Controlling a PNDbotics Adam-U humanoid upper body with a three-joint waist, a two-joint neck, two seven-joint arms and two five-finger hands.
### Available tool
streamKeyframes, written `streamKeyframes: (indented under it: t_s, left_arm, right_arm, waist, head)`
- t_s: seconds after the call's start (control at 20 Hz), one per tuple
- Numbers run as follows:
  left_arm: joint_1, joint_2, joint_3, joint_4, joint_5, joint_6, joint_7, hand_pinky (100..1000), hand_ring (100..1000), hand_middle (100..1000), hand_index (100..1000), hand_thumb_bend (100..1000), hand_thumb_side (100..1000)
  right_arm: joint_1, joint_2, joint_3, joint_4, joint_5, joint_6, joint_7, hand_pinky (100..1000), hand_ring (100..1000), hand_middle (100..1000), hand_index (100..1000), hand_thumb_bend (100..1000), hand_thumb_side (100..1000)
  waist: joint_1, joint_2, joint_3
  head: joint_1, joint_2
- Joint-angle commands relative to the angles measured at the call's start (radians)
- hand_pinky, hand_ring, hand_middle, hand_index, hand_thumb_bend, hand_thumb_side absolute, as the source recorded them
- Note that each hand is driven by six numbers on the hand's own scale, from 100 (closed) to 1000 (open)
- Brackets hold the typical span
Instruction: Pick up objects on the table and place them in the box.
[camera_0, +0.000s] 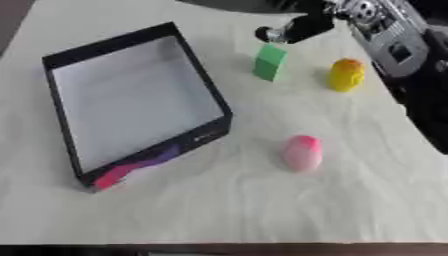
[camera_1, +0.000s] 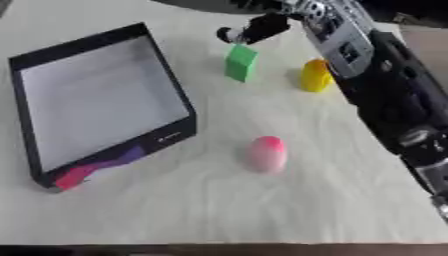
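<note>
A pale cream cloth, slightly wrinkled, covers the desk (camera_0: 262, 210) from edge to edge, and all the things lie on it. Toward the far side stands a green block (camera_0: 269, 62), upright on its end, and just beyond its top hovers the right robot hand (camera_0: 293, 29), reaching in from the upper right corner on a black and silver arm; its dark fingers appear with a silver tip showing, close to the block's top, but they do not touch the block; whether they are open or curled shut cannot be told. To the right of the block, a little apart from it, stands a yellow rounded object (camera_0: 346, 74), close beside the arm. Nearer the front, well apart from both, lies a pink egg-shaped object (camera_0: 302, 152), deeper pink at its far end and paler toward the near one. On the left sits the box (camera_0: 210, 90), a shallow black-walled tray with a light grey floor, turned askew to the desk; its near wall carries a pink and purple patch at the front corner. The box's floor holds none of the objects.
</note>
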Motion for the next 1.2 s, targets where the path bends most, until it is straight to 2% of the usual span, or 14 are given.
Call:
streamKeyframes:
  t_s: [0.05,0.25,0.3,0.6,1.2]
  left_arm:
    - [-0.007,0.038,0.009,-0.013,-0.007,0.000,0.003,723,610,790,843,366,592]
    - [-0.006,0.039,0.009,-0.013,-0.007,0.000,0.003,723,610,790,843,366,592]
    - [-0.007,0.038,0.009,-0.013,-0.007,0.000,0.003,722,609,789,841,369,590]
    - [-0.013,0.035,0.008,-0.012,-0.003,0.001,0.003,721,608,789,841,369,592]
    - [-0.016,0.029,0.010,-0.016,0.003,0.003,0.008,720,603,788,840,368,601]
  right_arm:
    - [-0.013,-0.014,-0.003,-0.038,0.015,0.008,0.025,910,874,846,908,393,611]
    - [-0.012,-0.014,-0.005,-0.045,0.021,0.011,0.037,910,874,846,908,393,611]
    - [-0.009,-0.013,-0.002,-0.042,0.021,0.013,0.040,919,881,852,918,410,656]
    - [0.008,0.002,-0.006,-0.019,0.047,0.005,0.100,922,886,855,921,423,654]
    - [0.013,0.008,-0.025,0.029,0.107,0.004,0.050,920,886,860,924,438,641]
  waist:
    - [-0.004,-0.036,-0.002]
    - [-0.004,-0.036,-0.003]
    - [-0.004,-0.034,-0.002]
    - [-0.002,-0.023,0.008]
    - [0.004,0.019,0.018]
  head:
    - [0.006,-0.001]
    - [0.007,-0.001]
    - [0.004,-0.001]
    - [-0.013,-0.001]
    - [-0.042,-0.001]
